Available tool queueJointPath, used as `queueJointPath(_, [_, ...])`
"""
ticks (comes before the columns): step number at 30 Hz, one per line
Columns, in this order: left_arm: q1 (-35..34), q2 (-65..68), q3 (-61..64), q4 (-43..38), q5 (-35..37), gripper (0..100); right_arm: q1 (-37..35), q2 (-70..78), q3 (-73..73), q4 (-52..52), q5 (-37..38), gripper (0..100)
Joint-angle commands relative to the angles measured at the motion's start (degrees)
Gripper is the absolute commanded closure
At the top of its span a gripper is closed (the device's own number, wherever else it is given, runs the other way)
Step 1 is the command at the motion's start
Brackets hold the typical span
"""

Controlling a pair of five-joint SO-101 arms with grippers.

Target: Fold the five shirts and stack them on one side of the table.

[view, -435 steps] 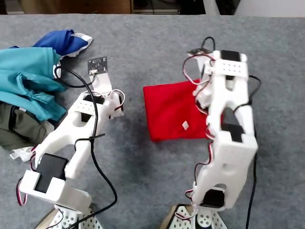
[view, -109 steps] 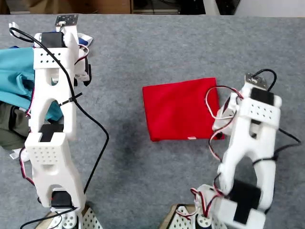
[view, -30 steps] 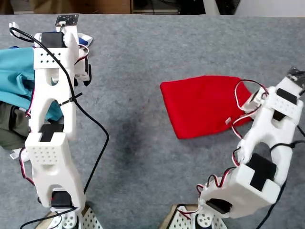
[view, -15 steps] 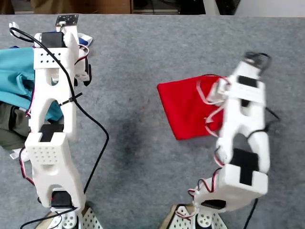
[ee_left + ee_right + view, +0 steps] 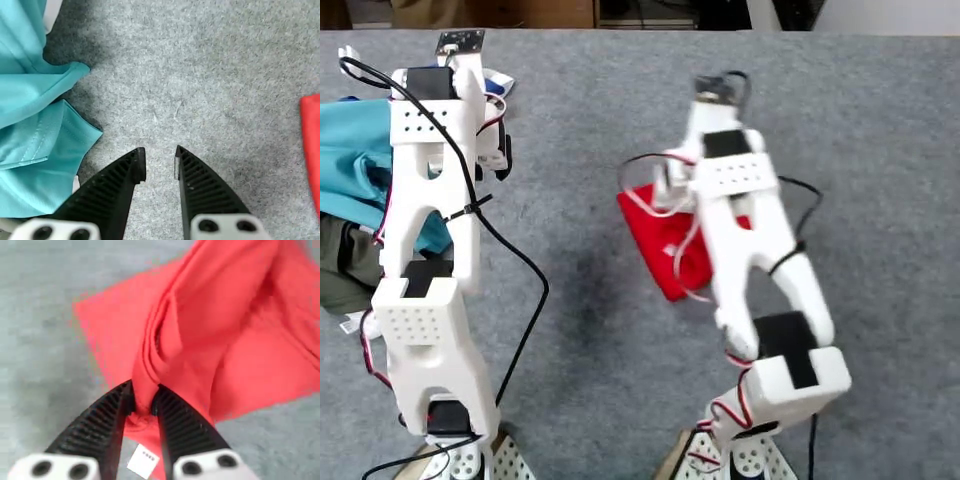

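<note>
my right claw [image 5: 144, 402] is clamped tight on a bunched fold of the red shirt [image 5: 655, 240], mid-surface [image 5: 890, 140], probably to drag it. my left claw [image 5: 160, 162], slightly parted and empty, hovers beside the teal shirt [image 5: 30, 100] at far left.

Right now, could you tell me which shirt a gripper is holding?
The red shirt, pinched in the right gripper; the teal shirt and olive shirt lie loose.

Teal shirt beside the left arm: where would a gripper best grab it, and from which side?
On the teal shirt, probably the hemmed corner poking out flat onto the grey table. It is a thin, free edge; the left gripper, open beside it, could drop in from the bare-table side, clear of the bunched folds behind.
</note>
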Motion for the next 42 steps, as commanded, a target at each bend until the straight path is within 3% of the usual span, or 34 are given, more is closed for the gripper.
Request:
queueJointPath(1, [-0.5, -3.8, -0.7, 0.5, -0.4, 89, -6.4, -3.5, -6.9, 2.3, -0.7, 99.5])
queueJointPath(5, [-0.7, -3.8, -0.7, 0.5, -0.2, 89, -10.1, -3.5, -7.7, 2.8, -0.4, 99.5])
queueJointPath(8, [-0.8, -3.8, -0.7, 0.5, -0.2, 89, -8.2, -3.5, -7.4, 2.9, -0.4, 99.5])
queueJointPath(14, [-0.8, -3.8, -0.7, 0.5, -0.2, 89, 3.1, -3.5, -3.6, 2.9, -0.3, 99.5])
queueJointPath(27, [-0.3, -3.8, -0.7, 0.5, -0.2, 89, 26.9, -3.5, 6.8, -3.6, 11.6, 99.5])
queueJointPath(39, [-0.2, -5.7, -0.2, 0.5, -0.1, 89, 31.2, 1.2, 8.7, -3.8, 15.0, 98.6])
queueJointPath(42, [-0.2, -7.6, -0.1, 0.5, 0.0, 89, 31.2, 3.9, 8.4, -3.8, 14.9, 87.2])
